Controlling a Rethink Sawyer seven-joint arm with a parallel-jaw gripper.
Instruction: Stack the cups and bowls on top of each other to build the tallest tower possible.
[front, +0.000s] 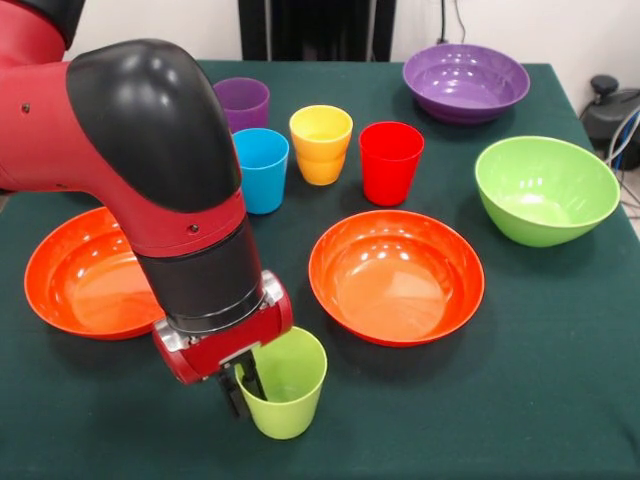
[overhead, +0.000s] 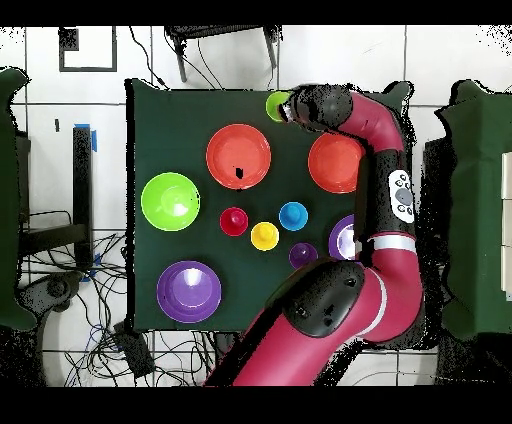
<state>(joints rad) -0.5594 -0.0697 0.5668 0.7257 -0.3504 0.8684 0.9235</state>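
My gripper (front: 243, 385) is at the table's near edge, shut on the left rim of the light green cup (front: 287, 385), which stands upright on the cloth; the gripper (overhead: 291, 106) and the cup (overhead: 276, 105) also show in the overhead view. The purple cup (front: 243, 102), blue cup (front: 262, 170), yellow cup (front: 321, 144) and red cup (front: 390, 161) stand in a cluster. Two orange bowls (front: 396, 276) (front: 80, 275), a purple bowl (front: 466, 80) and the green bowl (front: 545, 190) sit apart. A second purple bowl (overhead: 342, 238) is half hidden under the arm. No tower is in view.
The dark green table (front: 540, 400) ends close in front of the green cup. The arm's thick black and red link (front: 160, 170) hangs over the left orange bowl. Cables and equipment (front: 610, 105) lie off the table's right side.
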